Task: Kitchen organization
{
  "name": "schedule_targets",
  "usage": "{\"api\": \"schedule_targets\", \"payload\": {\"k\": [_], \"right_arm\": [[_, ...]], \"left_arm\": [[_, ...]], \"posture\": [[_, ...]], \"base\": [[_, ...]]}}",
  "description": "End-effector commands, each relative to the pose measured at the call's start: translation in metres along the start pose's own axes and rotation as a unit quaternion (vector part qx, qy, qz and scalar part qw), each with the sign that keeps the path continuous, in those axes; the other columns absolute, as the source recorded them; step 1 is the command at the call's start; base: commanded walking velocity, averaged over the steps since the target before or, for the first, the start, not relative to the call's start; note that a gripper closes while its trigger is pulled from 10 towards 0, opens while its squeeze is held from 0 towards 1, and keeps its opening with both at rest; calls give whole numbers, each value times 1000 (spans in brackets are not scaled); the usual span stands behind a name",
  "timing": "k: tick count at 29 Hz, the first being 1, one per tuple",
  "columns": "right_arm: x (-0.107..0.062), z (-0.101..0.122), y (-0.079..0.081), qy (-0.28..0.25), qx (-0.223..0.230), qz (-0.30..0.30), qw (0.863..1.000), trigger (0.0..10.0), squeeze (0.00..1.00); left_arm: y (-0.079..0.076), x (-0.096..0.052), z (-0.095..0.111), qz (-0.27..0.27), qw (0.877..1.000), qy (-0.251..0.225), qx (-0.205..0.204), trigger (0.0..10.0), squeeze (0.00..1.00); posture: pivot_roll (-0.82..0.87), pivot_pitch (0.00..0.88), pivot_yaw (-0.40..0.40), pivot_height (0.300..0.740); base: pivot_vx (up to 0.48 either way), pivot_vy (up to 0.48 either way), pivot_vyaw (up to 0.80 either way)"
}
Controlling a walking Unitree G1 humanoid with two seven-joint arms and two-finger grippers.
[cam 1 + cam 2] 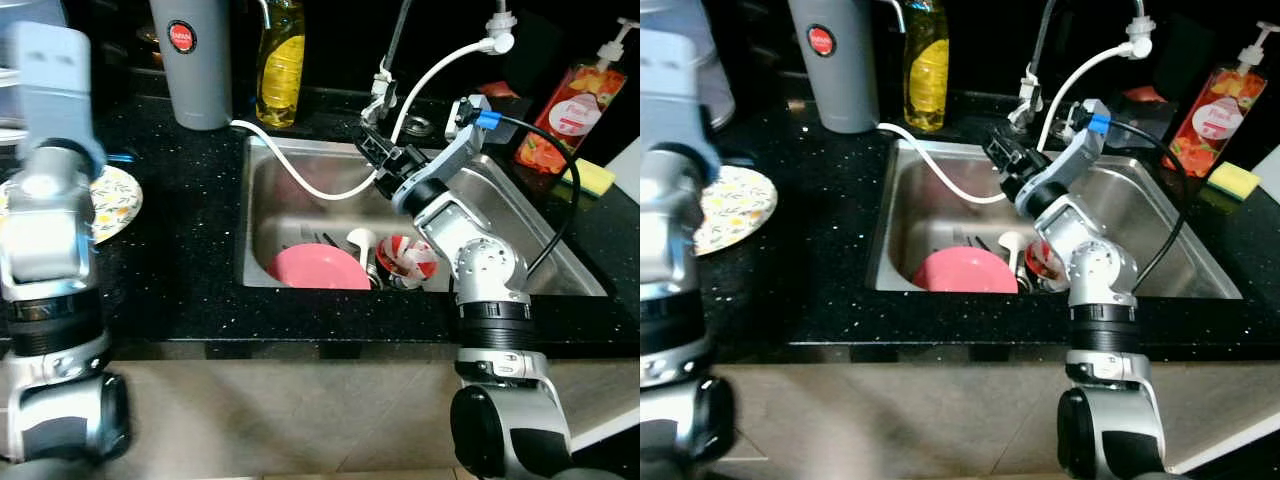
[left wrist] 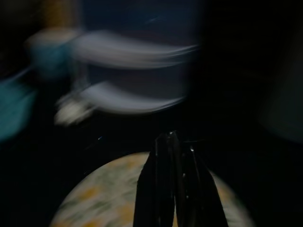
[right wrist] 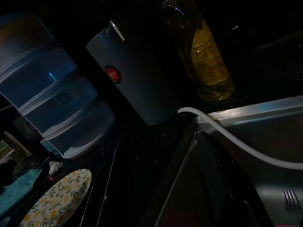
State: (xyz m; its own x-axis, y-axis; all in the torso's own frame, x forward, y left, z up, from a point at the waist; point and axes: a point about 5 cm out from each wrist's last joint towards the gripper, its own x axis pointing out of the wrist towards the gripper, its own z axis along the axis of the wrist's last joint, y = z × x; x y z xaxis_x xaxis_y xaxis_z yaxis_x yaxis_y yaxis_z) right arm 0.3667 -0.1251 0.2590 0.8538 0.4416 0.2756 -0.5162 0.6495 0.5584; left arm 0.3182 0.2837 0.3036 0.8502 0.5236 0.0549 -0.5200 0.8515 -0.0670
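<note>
A steel sink (image 1: pixel 262 170) holds a pink plate (image 1: pixel 318 268), a red-and-white cup (image 1: pixel 408 257), a white spoon (image 1: pixel 360 240) and forks (image 3: pixel 289 198). My right gripper (image 1: pixel 372 143) hangs over the sink's back half, next to a white hose (image 1: pixel 310 185). Its black fingers (image 3: pixel 189 184) stand apart with nothing between them and point toward the sink's left rim. A floral plate (image 1: pixel 115 200) sits on the black counter left of the sink. My left gripper (image 2: pixel 173 189) hovers above that floral plate (image 2: pixel 104 194), fingers shut and empty, in a blurred view.
A grey canister (image 1: pixel 195 60) and a yellow oil bottle (image 1: pixel 281 60) stand behind the sink's left corner. A red soap dispenser (image 1: pixel 570 110) and a yellow sponge (image 1: pixel 590 178) sit at the back right. Stacked clear containers (image 3: pixel 57 104) stand at the far left.
</note>
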Motion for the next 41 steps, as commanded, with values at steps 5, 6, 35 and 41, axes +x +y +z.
{"api": "schedule_targets", "payload": {"k": [5,6,35,41], "right_arm": [[-2,0,-4,4,-1,-7,1000,10000,0],[-2,-1,-3,5,-2,-6,1000,10000,0],[-3,-3,-3,9,2,-7,1000,10000,0],[-2,-3,-3,9,4,-7,1000,10000,0]], "left_arm": [[28,5,-22,84,992,66,-66,10000,0],[36,4,-27,111,987,83,-76,10000,0],[43,-2,-47,181,906,176,-341,10000,0],[43,-3,-63,172,889,213,-367,6627,0]], "posture": [[310,0,-107,740],[308,0,-104,740],[308,0,-104,740],[309,0,-105,740]], "base": [[0,0,0],[0,0,0],[0,0,0],[0,0,0]]}}
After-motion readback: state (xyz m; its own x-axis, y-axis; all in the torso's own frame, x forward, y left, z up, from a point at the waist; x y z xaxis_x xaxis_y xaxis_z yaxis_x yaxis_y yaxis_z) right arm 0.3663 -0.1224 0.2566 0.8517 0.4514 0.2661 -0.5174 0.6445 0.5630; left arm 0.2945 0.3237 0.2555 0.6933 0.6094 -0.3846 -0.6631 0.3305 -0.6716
